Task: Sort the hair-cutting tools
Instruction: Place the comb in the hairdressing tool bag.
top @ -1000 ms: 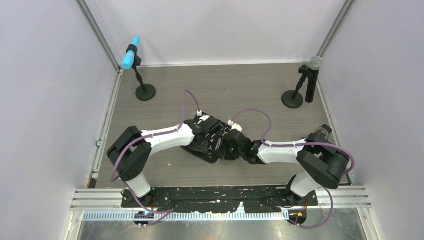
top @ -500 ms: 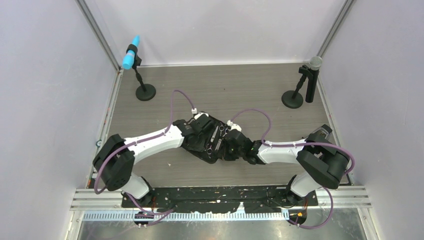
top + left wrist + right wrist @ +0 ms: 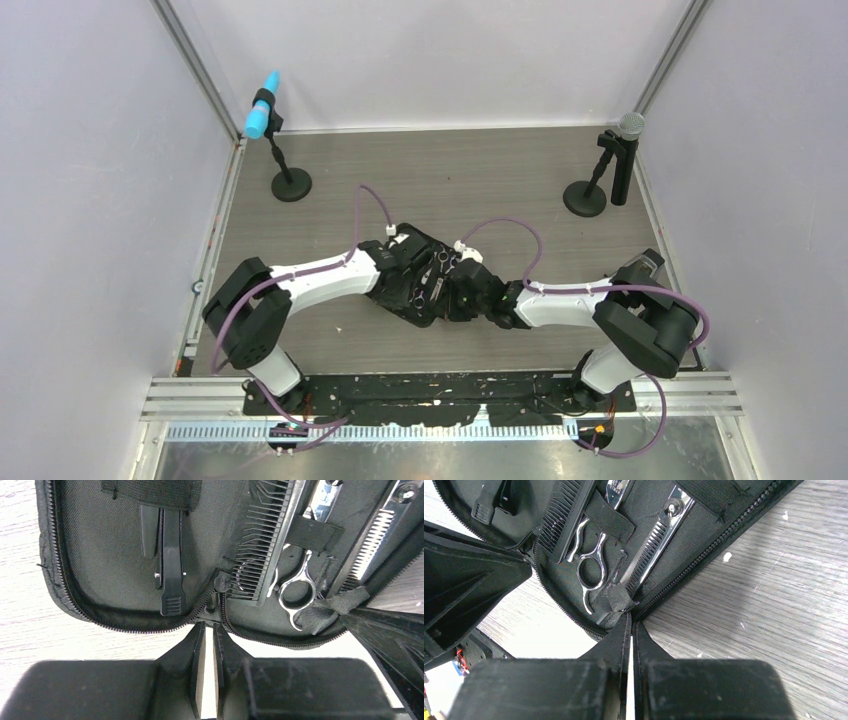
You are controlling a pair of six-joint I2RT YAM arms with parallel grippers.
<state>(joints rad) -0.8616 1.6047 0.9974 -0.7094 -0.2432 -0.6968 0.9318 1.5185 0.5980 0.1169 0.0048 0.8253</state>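
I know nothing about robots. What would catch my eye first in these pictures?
Two white robot arms, the left arm and the right arm, meet over an open black case mid-table. Tucked inside it gleam silver scissors beside a black comb and a black clip. A microphone with a bright blue tip stands at the far left corner.

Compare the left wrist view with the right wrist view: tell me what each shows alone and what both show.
Left wrist only: the two black clips at full length, tucked under their elastic band; the right wrist view catches just one ridged end. Right wrist only: a wide stretch of the grey table beside the case, dotted with white specks. Both: the open case, the comb, the ring-handled scissors, the toothed scissors, and the right pincer shut on the case's rim.
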